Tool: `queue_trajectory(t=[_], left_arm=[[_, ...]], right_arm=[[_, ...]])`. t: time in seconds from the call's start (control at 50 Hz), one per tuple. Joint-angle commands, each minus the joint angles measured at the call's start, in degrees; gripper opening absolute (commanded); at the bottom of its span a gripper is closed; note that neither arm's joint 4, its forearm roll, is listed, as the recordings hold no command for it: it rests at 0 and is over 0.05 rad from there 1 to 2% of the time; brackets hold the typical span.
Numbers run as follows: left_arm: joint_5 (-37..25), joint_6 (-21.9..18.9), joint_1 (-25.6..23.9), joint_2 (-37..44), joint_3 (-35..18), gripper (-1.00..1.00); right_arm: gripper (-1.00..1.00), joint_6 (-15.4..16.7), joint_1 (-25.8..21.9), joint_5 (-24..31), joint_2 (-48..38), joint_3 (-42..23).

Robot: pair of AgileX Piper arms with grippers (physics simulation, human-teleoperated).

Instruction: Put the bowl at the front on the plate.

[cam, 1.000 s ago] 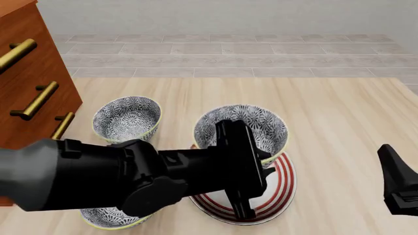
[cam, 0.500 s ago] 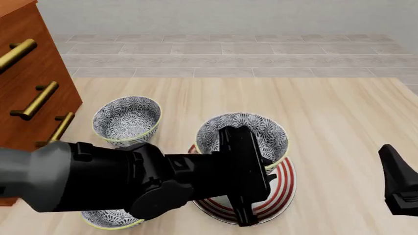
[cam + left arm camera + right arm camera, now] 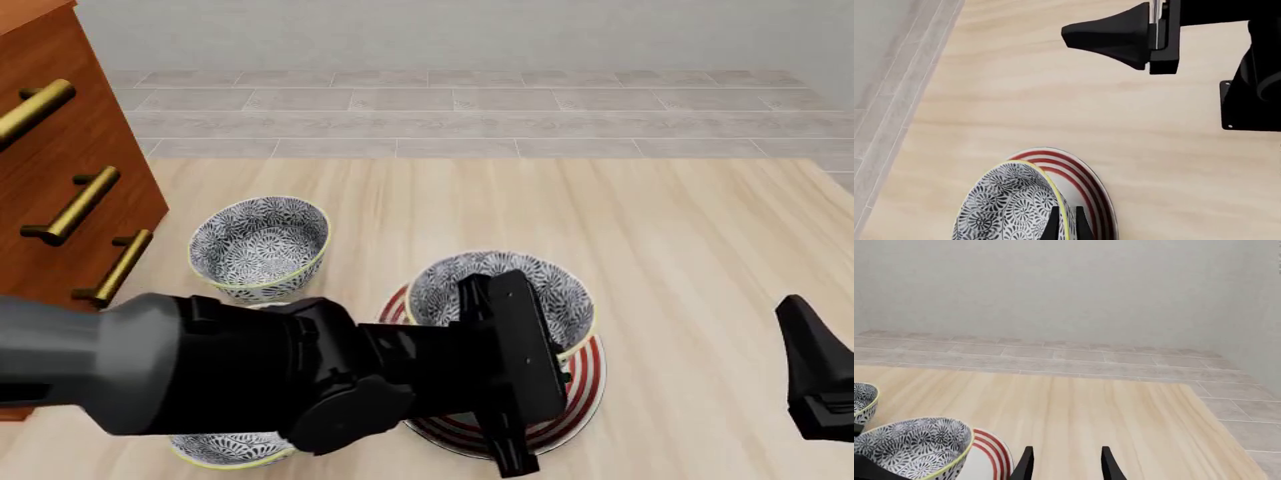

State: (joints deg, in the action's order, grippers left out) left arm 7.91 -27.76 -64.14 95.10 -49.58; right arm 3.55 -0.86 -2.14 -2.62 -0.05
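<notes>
My left gripper (image 3: 515, 352) is shut on the near rim of the patterned bowl (image 3: 501, 288) with the yellow-green edge, holding it upright over the red-ringed white plate (image 3: 582, 385). The arm hides the bowl's base, so contact with the plate cannot be judged. In the left wrist view the fingers (image 3: 1052, 228) straddle the rim of the bowl (image 3: 1007, 205) above the plate (image 3: 1089, 184). At the table's right, apart from the plate, my right gripper (image 3: 814, 385) stands open and holds nothing. Its wrist view has the open gripper (image 3: 1066, 465), the bowl (image 3: 914, 446) and the plate (image 3: 991, 452).
A second patterned bowl (image 3: 258, 243) stands at the back left of the plate. Another bowl (image 3: 224, 449) peeks out under my left arm near the front edge. A wooden drawer cabinet (image 3: 67, 150) with brass handles fills the left side.
My left arm has carried the bowl down and slightly right, lower onto the plate. The right gripper has stayed still.
</notes>
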Motion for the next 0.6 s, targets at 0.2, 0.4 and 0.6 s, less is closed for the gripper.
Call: queue_trajectory(t=[0.2,0.4,0.6], left_arm=[[-0.93,-0.48,0.26,1.65,-0.73,-1.00],[-0.41,-0.43,0.49,3.05,-0.65,-1.00],[-0.53,0.03,0.66,4.14,-1.01,-1.00]], right_arm=[[1.00,0.44,-0.27,-0.06,-0.12,0.01],[1.00,0.87,-0.67,-0.40,-0.57,0.01],[1.00,0.75,-0.91,-0.92,-1.12,0.00]])
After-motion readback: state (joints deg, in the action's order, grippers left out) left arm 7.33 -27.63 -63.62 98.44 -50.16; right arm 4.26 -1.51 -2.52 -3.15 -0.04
